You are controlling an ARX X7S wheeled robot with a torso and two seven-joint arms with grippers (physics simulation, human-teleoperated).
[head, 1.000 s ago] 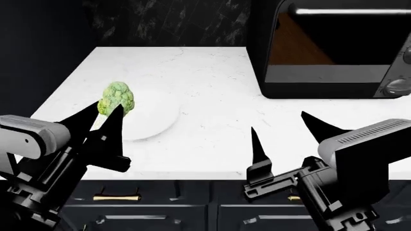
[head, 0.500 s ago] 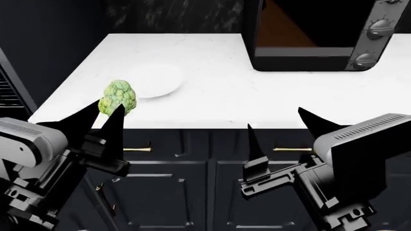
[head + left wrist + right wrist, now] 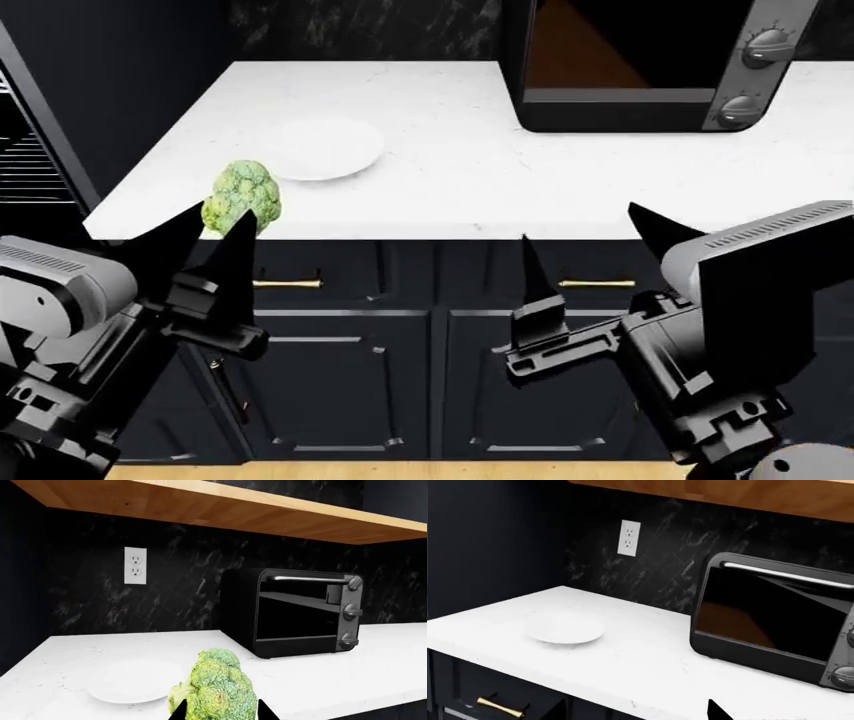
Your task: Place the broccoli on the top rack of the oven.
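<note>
— So where is the bumpy light-green broccoli floret [image 3: 242, 198] at this moment?

— Held in the left black two-fingered gripper [image 3: 200, 240]. From the head view its pointed fingers [image 3: 235, 262] close on the floret's lower part, and the floret shows against the front edge of the white marble countertop [image 3: 534, 190]. From the left wrist view the broccoli [image 3: 219, 690] fills the near foreground, with the finger tips just showing beside its base.

— And the right black gripper [image 3: 587, 250]?

— Spread wide with nothing between its fingers, hanging in front of the dark navy cabinet doors with brass handles [image 3: 441, 370], below the counter edge.

— What sits on the counter?

— A round white plate [image 3: 324, 151], bare, near the left part of the top, well apart from the floret. Behind and to the right stands a black countertop toaster oven with round grey knobs [image 3: 641, 65]; its door is closed.

— Anything of the large built-in oven?

— Only a sliver at the far left of the head view: thin silvery bars [image 3: 24, 160] against a dark panel. I cannot tell which rack they belong to.
</note>
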